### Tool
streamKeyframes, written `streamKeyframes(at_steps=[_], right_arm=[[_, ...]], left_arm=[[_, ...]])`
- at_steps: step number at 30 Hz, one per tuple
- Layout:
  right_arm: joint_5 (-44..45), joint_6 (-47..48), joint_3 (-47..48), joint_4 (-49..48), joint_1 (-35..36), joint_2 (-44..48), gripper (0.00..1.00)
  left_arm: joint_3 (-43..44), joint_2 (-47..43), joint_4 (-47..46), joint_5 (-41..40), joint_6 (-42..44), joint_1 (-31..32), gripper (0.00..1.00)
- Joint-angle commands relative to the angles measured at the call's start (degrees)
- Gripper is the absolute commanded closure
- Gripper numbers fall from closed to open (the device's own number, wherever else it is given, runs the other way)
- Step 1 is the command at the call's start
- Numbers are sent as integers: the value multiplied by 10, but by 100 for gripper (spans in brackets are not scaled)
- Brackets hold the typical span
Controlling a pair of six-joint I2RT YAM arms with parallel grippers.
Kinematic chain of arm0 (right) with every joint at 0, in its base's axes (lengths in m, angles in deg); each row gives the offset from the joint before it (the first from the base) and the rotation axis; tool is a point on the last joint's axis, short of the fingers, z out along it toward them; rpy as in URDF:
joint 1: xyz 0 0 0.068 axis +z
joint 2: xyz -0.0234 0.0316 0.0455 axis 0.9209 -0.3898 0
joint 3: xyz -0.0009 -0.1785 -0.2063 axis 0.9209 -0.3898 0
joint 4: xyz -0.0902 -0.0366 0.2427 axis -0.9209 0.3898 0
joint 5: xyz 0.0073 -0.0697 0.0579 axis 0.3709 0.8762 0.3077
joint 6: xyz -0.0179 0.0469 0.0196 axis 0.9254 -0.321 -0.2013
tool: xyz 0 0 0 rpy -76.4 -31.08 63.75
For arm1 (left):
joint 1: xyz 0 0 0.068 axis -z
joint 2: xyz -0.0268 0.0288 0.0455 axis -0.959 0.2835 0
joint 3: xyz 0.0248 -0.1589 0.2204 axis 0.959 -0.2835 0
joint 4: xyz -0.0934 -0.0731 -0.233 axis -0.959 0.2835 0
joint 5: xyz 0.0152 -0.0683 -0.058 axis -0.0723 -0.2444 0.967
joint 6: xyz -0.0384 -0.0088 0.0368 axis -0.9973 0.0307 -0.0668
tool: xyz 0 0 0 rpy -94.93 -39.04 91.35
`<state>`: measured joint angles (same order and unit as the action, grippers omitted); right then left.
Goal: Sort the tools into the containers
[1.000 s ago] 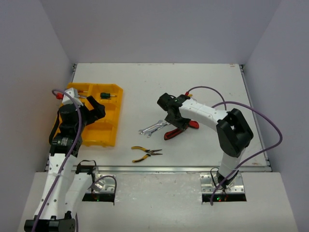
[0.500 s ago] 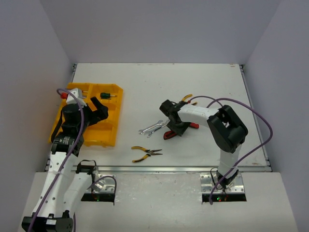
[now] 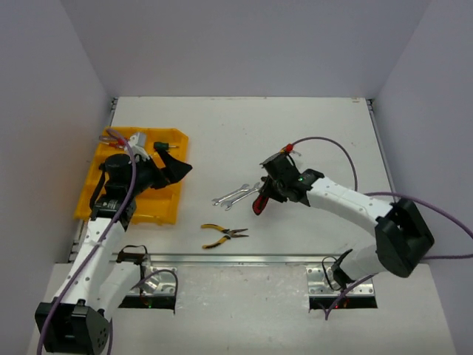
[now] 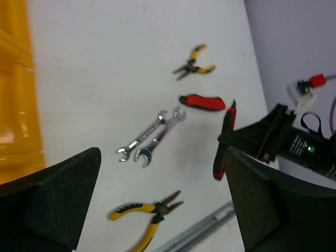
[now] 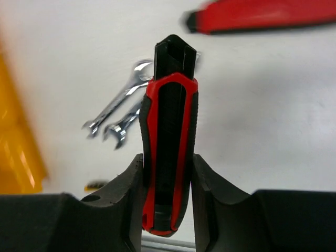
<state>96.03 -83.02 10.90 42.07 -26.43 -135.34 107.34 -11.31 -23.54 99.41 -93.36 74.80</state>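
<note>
My right gripper (image 3: pixel 272 191) (image 5: pixel 167 184) is shut on a red-and-black utility knife, near the table's middle. A second red utility knife lies near it. Two silver wrenches (image 3: pixel 235 196) (image 4: pixel 149 137) (image 5: pixel 116 113) lie side by side just left of the knives. Yellow-black pliers (image 3: pixel 222 235) (image 4: pixel 147 214) lie nearer the front edge. My left gripper (image 3: pixel 176 167) (image 4: pixel 163 205) is open and holds nothing, over the right edge of the yellow tray (image 3: pixel 159 211) (image 4: pixel 14 105). A green screwdriver (image 3: pixel 161 145) lies in a far compartment.
A second pair of yellow-black pliers (image 4: pixel 195 60) lies farther back on the table. A metal rail (image 3: pixel 244 259) runs along the front edge. White walls close in the left, right and back. The right arm's purple cable (image 3: pixel 332 144) arcs above the table.
My right gripper has closed on the red utility knife and its arm has swung round to the right. My left gripper has moved from over the tray to its right edge.
</note>
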Motion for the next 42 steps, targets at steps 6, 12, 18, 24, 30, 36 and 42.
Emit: streamKeyframes(at_steps=[6, 12, 18, 24, 30, 36, 42], right_arm=[[-277, 523, -64, -346, 64, 112, 100], [-297, 486, -69, -378, 68, 117, 100], [-320, 459, -58, -400, 68, 119, 100], [-340, 447, -43, -407, 68, 109, 100], [-91, 389, 19, -233, 64, 108, 1], [5, 311, 12, -72, 27, 152, 1], [-7, 320, -26, -67, 1, 209, 1]], left_arm=[[-27, 110, -292, 80, -168, 172, 0], [-3, 138, -292, 0, -162, 241, 7], [-4, 175, -299, -20, -165, 266, 52], [9, 209, -303, -34, -166, 286, 99], [87, 195, -54, -380, -142, 256, 100], [125, 213, 11, -508, -165, 64, 100], [211, 312, 78, -617, -171, 13, 100]])
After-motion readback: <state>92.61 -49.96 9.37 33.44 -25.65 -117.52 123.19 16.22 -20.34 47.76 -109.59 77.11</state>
